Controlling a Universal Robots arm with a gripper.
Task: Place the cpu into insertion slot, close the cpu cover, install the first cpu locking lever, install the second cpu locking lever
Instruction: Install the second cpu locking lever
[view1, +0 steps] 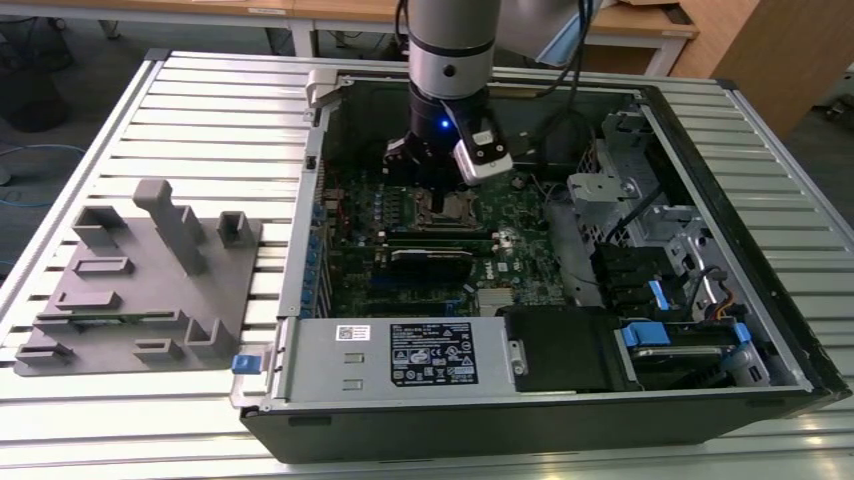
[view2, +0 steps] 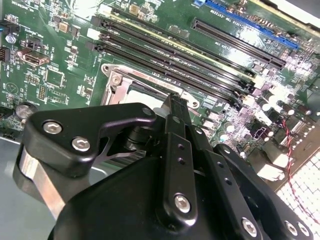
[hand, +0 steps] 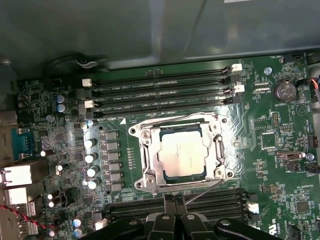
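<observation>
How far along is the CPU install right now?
Done: the silver-topped square cpu sits in the insertion slot, with the thin silver cpu cover closed over it. In hand: the gripper is beside a thin wire locking lever. I can't tell whether the thin lever is latched.

Exterior view: arm (view1: 451, 60) cut off by frame at 12 o'clock. Gripper (view1: 438, 195) covers part of insertion slot (view1: 445, 212); cpu not discernible there.

Second wrist view: gripper (view2: 172, 107) body hides the slot's (view2: 131, 86) 5 o'clock half; fingertip contact hidden.

First wrist view: gripper (hand: 172, 200) cut off at 6 o'clock edge. Whether the thin lever (hand: 202, 191) is latched cannot be told.
</observation>
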